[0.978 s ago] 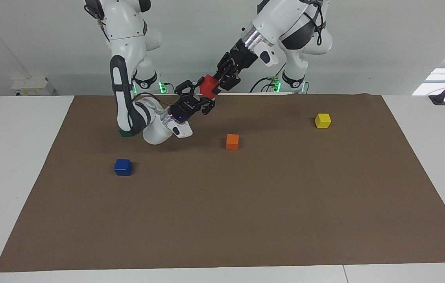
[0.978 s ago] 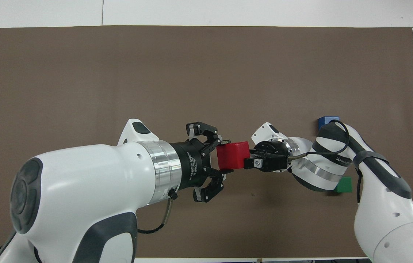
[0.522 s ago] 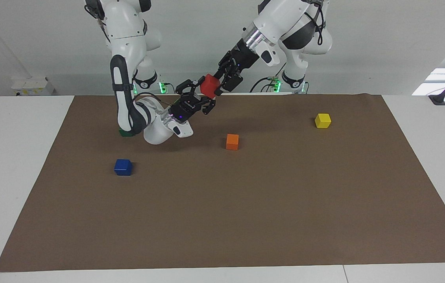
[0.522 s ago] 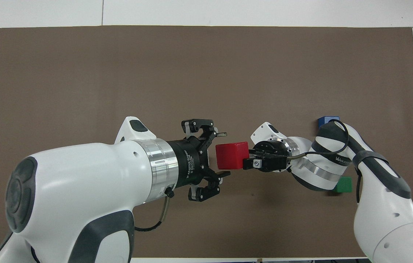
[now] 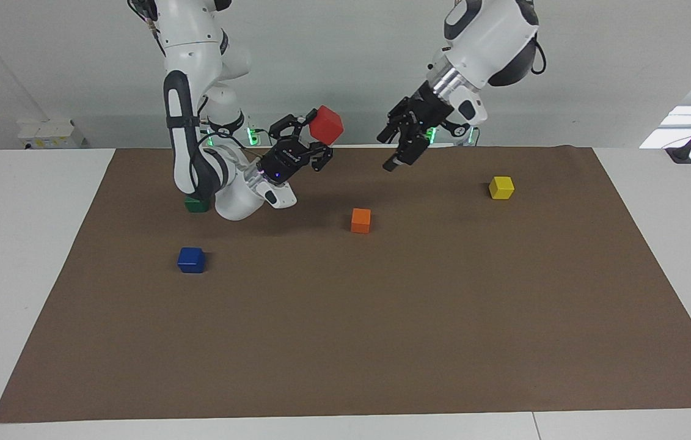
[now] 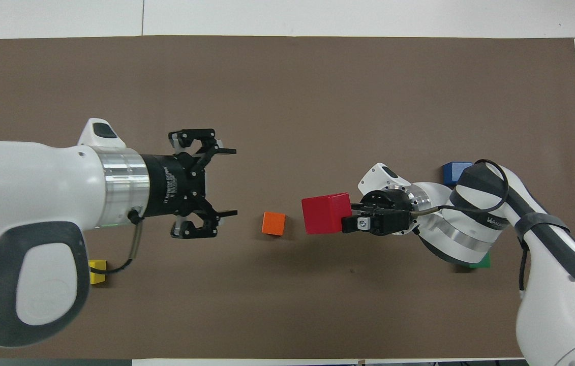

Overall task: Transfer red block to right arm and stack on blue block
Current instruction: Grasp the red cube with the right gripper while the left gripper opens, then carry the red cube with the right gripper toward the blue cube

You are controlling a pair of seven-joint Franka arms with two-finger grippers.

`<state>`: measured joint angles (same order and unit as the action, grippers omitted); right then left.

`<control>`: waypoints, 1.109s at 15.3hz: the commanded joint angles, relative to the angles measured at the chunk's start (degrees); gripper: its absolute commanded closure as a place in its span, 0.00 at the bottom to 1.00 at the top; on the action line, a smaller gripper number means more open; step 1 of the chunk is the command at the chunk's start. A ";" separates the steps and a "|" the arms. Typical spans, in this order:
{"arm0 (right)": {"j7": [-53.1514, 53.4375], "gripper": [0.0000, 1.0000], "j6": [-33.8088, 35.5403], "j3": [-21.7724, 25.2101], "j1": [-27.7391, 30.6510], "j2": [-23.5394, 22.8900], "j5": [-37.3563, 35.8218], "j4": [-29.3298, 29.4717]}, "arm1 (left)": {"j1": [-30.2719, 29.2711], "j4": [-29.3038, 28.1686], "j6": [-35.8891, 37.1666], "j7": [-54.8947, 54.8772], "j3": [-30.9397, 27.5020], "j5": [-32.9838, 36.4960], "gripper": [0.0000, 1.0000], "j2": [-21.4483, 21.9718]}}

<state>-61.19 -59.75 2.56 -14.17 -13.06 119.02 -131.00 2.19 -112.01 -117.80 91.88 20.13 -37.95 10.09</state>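
Observation:
The red block (image 5: 327, 124) (image 6: 325, 213) hangs in the air, with my right gripper (image 5: 314, 138) (image 6: 350, 215) shut on it, over the mat between the green and orange cubes. My left gripper (image 5: 387, 151) (image 6: 228, 182) stands open and holds nothing, a clear gap away from the red block, over the mat toward the left arm's end. The blue block (image 5: 191, 260) (image 6: 454, 172) sits alone on the mat toward the right arm's end, partly covered by the right arm in the overhead view.
A brown mat (image 5: 382, 342) covers the table. On it lie an orange cube (image 5: 360, 220) (image 6: 273, 223), a yellow cube (image 5: 501, 187) (image 6: 97, 265) toward the left arm's end, and a green cube (image 5: 197, 205) (image 6: 481, 261) under the right arm.
My left gripper has opened, let go of the red block and drawn back toward its own end. The right gripper keeps the block and has lifted it slightly.

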 commanded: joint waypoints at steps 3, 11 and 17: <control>12.91 1.00 -13.62 -0.10 10.63 13.82 -17.12 -0.31 | -8.16 -0.76 2.48 -29.05 0.35 11.64 0.00 -1.29; 32.17 1.00 -19.35 0.16 21.19 22.20 -60.86 16.01 | -12.56 27.61 19.78 -59.24 0.70 42.40 0.00 -25.19; 42.90 1.00 -29.25 -0.80 18.92 21.94 -89.61 22.81 | -11.69 44.33 36.41 -77.73 0.79 51.03 0.00 -31.46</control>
<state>-22.11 -84.44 2.82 6.22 9.98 37.52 -110.00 -10.55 -73.47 -86.14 17.54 19.99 8.83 -19.32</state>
